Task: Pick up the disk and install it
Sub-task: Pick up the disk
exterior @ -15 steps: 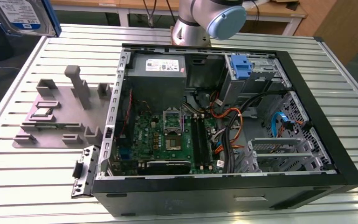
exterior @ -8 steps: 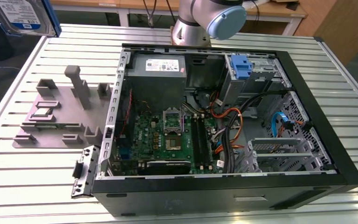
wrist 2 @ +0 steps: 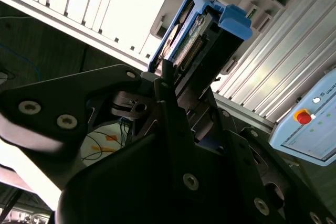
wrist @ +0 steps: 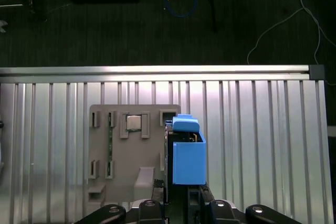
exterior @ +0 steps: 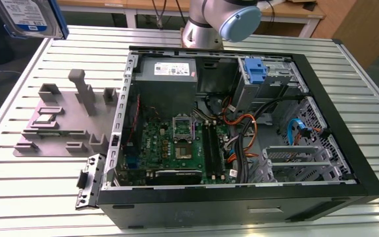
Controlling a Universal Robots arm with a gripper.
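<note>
Clamping one silver metal disk (wrist: 186,156) in its blue plastic carrier, the hand (wrist: 185,195) hangs over the ribbed tabletop (wrist: 262,145) bearing one grey fixture (wrist: 126,150).

Robotics lab, slatted aluminium bench (exterior: 31,197), opened computer case (exterior: 242,212), robot arm base (exterior: 219,22)

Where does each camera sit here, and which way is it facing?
Exterior view: off the arm, looking down on the open computer case; the arm shows.
First wrist view: on the wrist, looking past the pincer at the grey fixture.
Second wrist view: on the wrist, looking along the pincer.
All three share the disk, clamped in the pincer.
</note>
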